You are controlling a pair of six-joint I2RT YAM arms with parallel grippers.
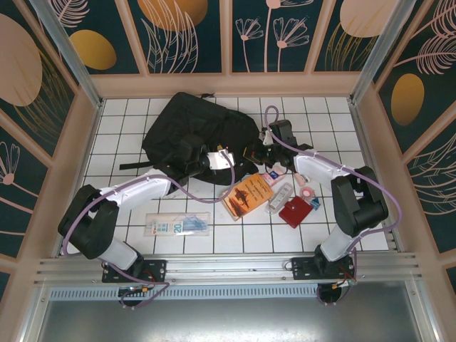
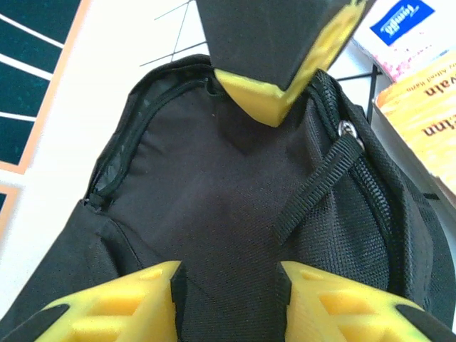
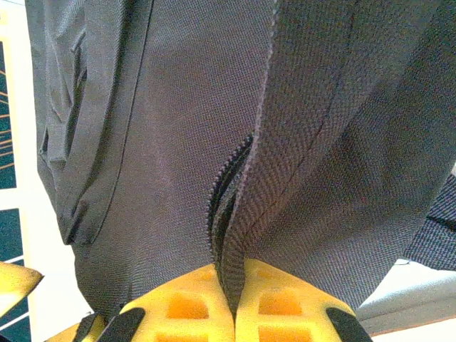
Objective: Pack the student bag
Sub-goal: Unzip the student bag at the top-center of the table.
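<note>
From the table's middle, a clear pouch [image 1: 178,223] with a banknote inside lies flat at about 8 o'clock, well apart from everything else. The student bag [image 1: 199,132] sprawls at 11 o'clock on the white tiled table [image 1: 121,142], its opening turned toward 4 o'clock, where both my arms meet it. My left gripper [image 1: 225,159] sits at the mouth of the bag; on its wrist camera the two yellow fingers [image 2: 114,310] stand apart with nothing between them, just above the black lining, and a webbing zip pull [image 2: 320,185] lies slack at 2 o'clock from them. My right gripper [image 3: 234,303] comes in from 3 o'clock and is pinched tight on the bag's fabric right beside the zipper teeth [image 3: 228,185], holding that edge up. An orange book [image 1: 247,194] lies just at 5 o'clock of the bag's mouth, a white oblong item [image 1: 279,198] beside it, then a red wallet [image 1: 294,211] at 4 o'clock and a pink tape roll [image 1: 308,192] near it.
</note>
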